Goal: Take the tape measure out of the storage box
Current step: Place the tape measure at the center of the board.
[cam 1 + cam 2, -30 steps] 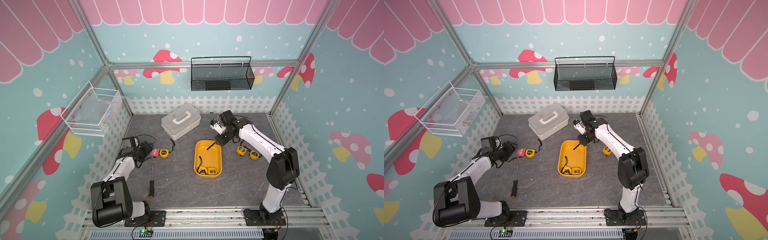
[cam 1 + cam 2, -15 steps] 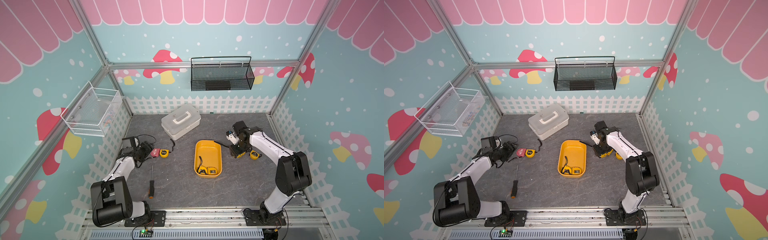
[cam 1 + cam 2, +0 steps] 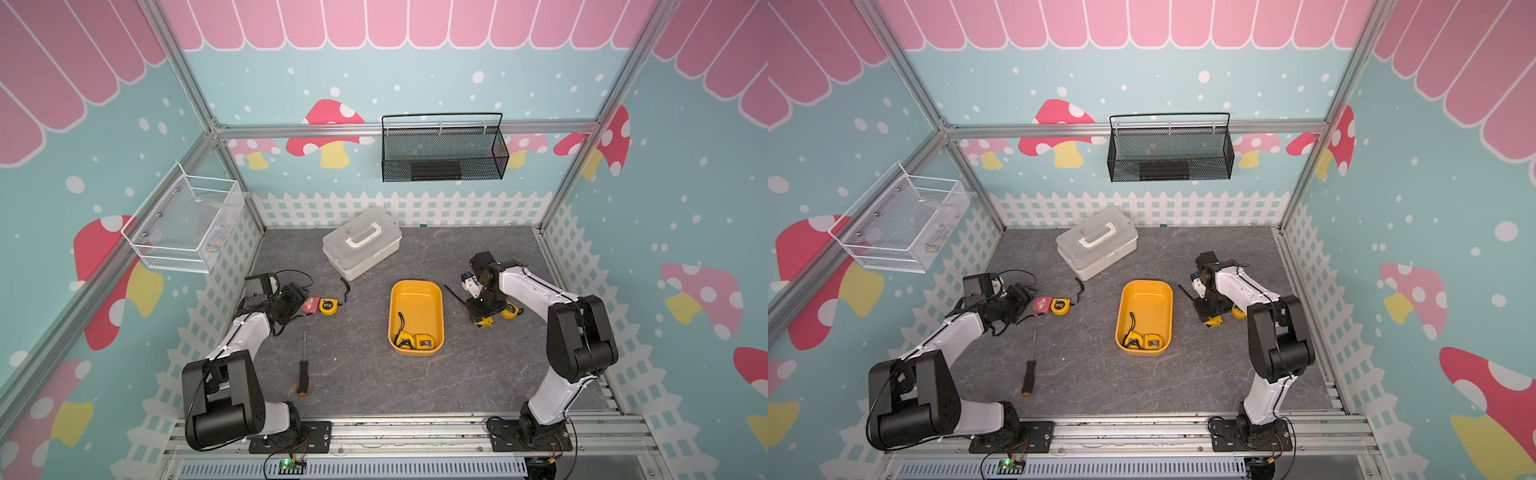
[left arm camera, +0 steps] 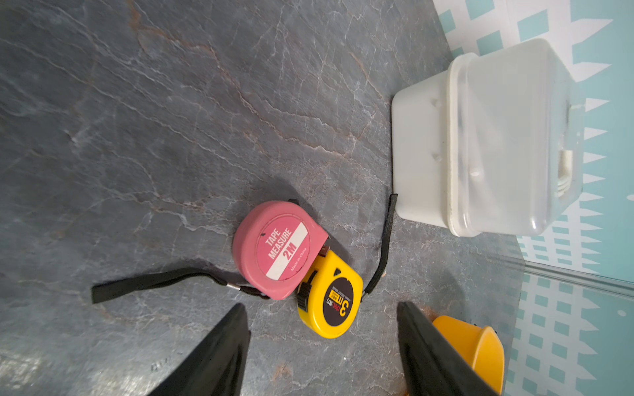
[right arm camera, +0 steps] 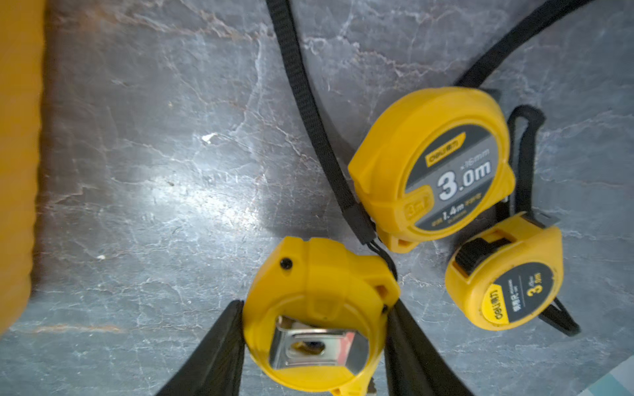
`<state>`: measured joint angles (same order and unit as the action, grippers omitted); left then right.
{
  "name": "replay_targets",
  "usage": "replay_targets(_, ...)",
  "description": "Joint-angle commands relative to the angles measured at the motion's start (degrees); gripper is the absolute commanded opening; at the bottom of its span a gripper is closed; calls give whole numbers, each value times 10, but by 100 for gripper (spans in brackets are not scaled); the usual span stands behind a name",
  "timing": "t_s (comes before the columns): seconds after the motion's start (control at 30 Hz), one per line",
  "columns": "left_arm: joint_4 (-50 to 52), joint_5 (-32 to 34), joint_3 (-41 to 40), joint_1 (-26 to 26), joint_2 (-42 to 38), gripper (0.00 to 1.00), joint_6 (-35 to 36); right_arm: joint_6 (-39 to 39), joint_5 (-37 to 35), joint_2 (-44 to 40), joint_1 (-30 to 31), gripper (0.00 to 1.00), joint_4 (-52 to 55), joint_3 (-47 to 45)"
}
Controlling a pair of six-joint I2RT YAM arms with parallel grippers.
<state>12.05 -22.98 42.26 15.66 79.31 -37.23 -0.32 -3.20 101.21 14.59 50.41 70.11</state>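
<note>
tape [image 5: 319,284]: yellow, clip side up, clamped in right gripper [image 5: 315,308], down at worktop [image 5: 154,171] beside spare tapes [image 5: 432,164], outside box [image 3: 417,291]; likely for set-down
box: two more tapes [image 3: 415,341] lay inside
left gripper [image 4: 322,308]: released, empty, parked by pink tape [image 4: 279,248]

Storage box [image 3: 417,301]: smooth glossy plastic. Tape measure [image 5: 319,274] at its three o'clock: matt plastic, shiny metal clip [image 5: 319,346]. Tabletop [image 3: 353,374]: stone-veined, faint sheen.

Pink tape measure [image 4: 279,250] touching yellow tape measure [image 4: 331,301], white case [image 4: 480,137] nearby, left pincer [image 4: 321,308] spread, empty.
</note>
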Motion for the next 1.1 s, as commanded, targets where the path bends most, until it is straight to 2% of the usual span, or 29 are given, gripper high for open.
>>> replay_targets(0.0, -7, -8, 9, -2, 0, 70, 5, 7, -3, 13, -3, 43, -5, -10)
replay_targets(0.27, -2, -16, 0, -5, 0, 70, 5, 8, -9, 37, -7, 44, -11, -24)
replay_targets(0.47, 8, 8, -11, -35, -17, 71, 11, 6, -6, 47, -11, 46, -13, -24)
replay_targets(0.53, 18, 15, -5, -48, -16, 71, 16, 6, -4, 44, -11, 49, -13, -24)
replay_targets(0.63, 43, 32, 12, -74, -15, 72, 29, 5, 6, 32, -12, 63, -12, -23)
replay_targets(0.7, 59, 44, 25, -99, -15, 72, 38, 4, 11, 18, -12, 71, -8, -17)
replay_targets(0.77, 76, 58, 40, -129, -14, 73, 50, 3, 9, 8, -12, 75, 2, -4)
replay_targets(0.93, 153, 96, 111, -210, 6, 75, 100, -11, 18, -15, -11, 83, 31, 48)
replay_targets(1.07, 203, 123, 163, -293, 22, 76, 133, -15, 41, -39, -11, 84, 34, 81)
